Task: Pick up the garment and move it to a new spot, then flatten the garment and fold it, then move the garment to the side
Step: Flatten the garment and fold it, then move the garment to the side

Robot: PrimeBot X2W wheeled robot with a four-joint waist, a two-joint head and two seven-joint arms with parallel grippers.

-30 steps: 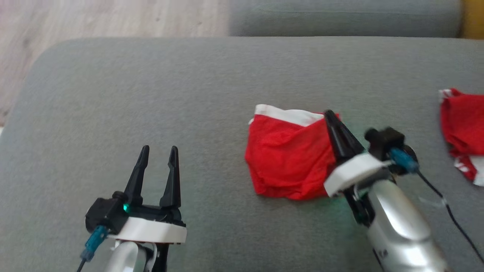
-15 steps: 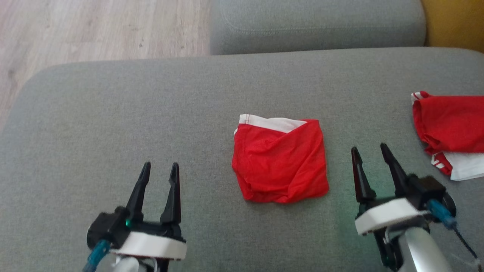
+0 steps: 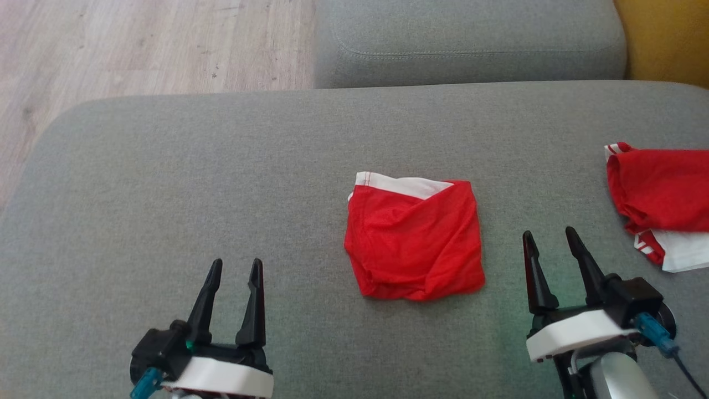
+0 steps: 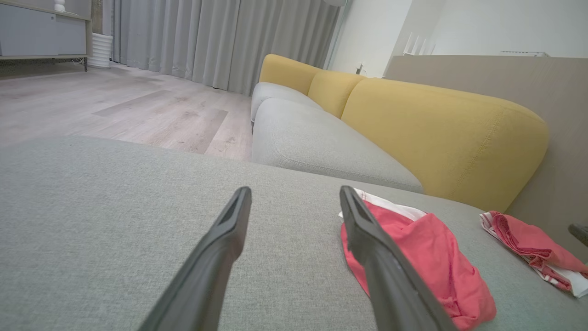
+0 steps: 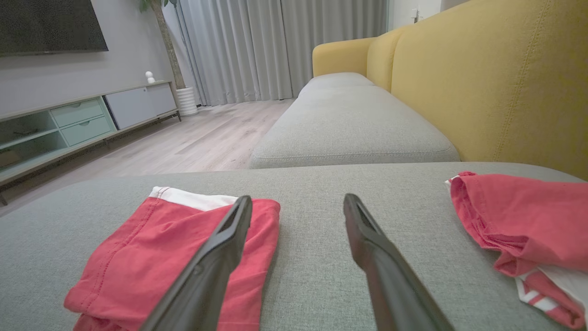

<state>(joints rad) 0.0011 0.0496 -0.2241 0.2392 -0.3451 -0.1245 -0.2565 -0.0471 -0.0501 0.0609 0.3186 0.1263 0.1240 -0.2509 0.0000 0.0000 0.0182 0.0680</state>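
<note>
A red garment [image 3: 414,240] with a white waistband lies folded into a rough square on the grey cushion [image 3: 221,183]; it also appears as the red garment [image 4: 427,257] and the red garment [image 5: 170,248] in the wrist views. My left gripper [image 3: 235,266] hovers open at the lower left, well left of the cloth, nothing between its fingers. My right gripper [image 3: 548,235] stands open just right of the garment, apart from it and empty. In their own views the left gripper [image 4: 294,193] and right gripper [image 5: 297,200] show spread fingers.
A second red-and-white garment [image 3: 662,202] lies at the cushion's right edge, also seen as the second garment [image 5: 528,230]. Another grey seat cushion [image 3: 471,41] sits beyond, with a yellow backrest [image 4: 441,133] behind it. Wooden floor [image 3: 138,44] lies past the cushion's far left edge.
My right gripper has let go of the garment's right edge, opened and drawn back to the lower right. The garment lies still. The camera has tilted, shifting the whole picture.
</note>
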